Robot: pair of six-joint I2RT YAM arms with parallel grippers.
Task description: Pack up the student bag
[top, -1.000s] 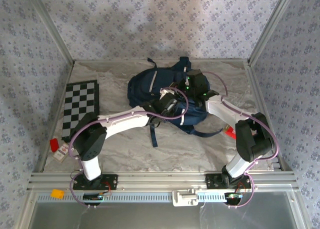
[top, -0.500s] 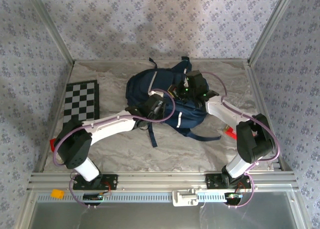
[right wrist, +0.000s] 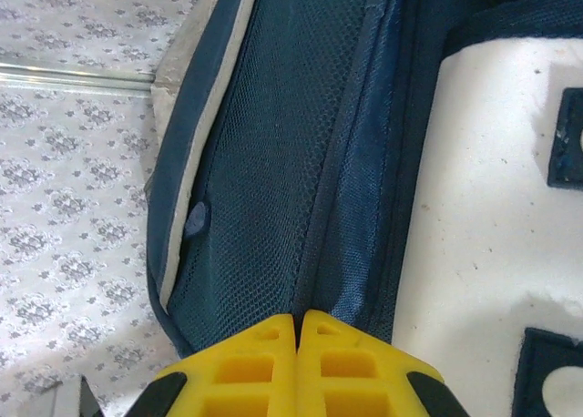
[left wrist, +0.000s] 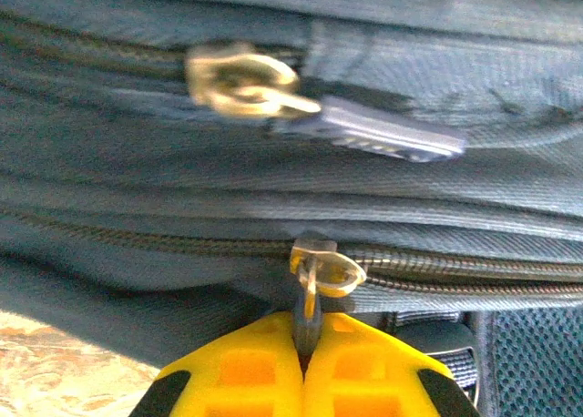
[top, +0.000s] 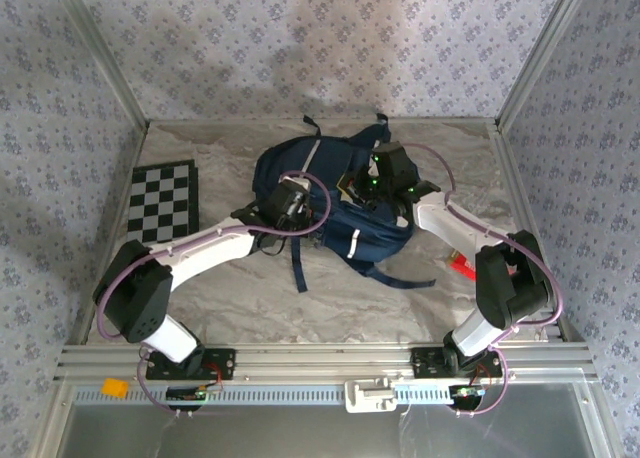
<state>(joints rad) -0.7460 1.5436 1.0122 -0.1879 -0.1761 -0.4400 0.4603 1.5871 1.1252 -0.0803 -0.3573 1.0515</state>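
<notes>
Student bag [top: 275, 173] zipper pull [left wrist: 314, 271] (brass) in left jaws.

The left end effector [left wrist: 303, 337], at 6 o'clock, has its yellow fingers pressed together on the zipper pull [left wrist: 315, 273] of the student bag [left wrist: 228, 194]. A brass slider [left wrist: 241, 78] with a navy tab [left wrist: 387, 133] sits at 12 o'clock. The marbled surface [left wrist: 55, 381] shows at 8 o'clock.

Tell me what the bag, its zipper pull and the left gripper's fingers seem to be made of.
Bag: probably woven synthetic cloth, matte, with a visible weave. Zipper pull: likely metal, gold-coloured and shiny. Left gripper's fingers: apparently yellow plastic, smooth, with moulded recesses.
</notes>
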